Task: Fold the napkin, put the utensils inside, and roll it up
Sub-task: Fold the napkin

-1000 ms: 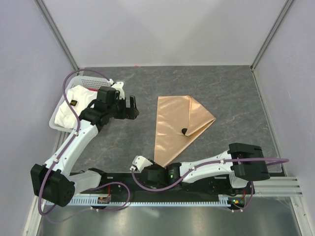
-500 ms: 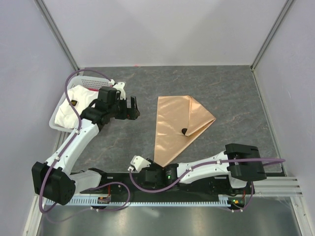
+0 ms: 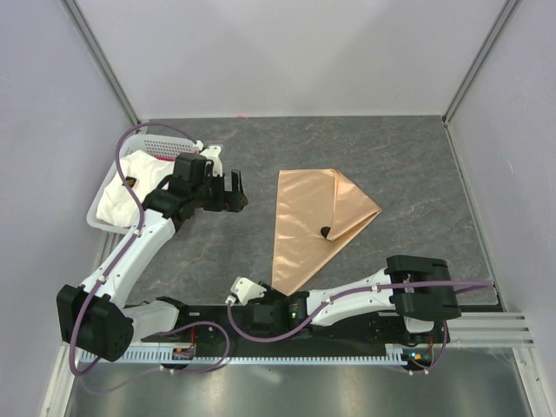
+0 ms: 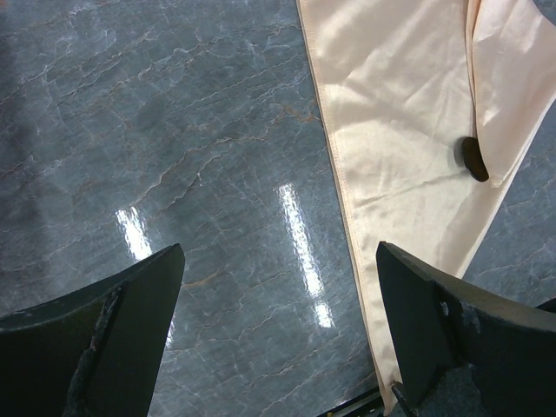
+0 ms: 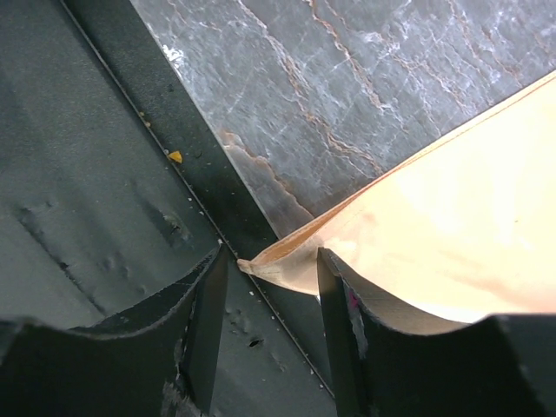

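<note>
Napkin: we see the napkin (image 3: 308, 217) folded into a long triangle on the table (image 3: 417, 174), tip pointing to 6 o'clock.
Spoon: the spoon (image 3: 326, 232) only pokes its black head out from under the flap.
Right claw: right gripper (image 5: 268, 261) straddles that tip, fingers slightly apart, not pinching.
Left claw: left gripper (image 3: 232, 193) gapes wide, napkin at its 3 o'clock.

Bare tabletop (image 3: 417, 156) lies open between the left end effector (image 3: 233, 192) and the napkin (image 3: 308, 226), while the basket (image 3: 97, 213) crowds its left.
</note>
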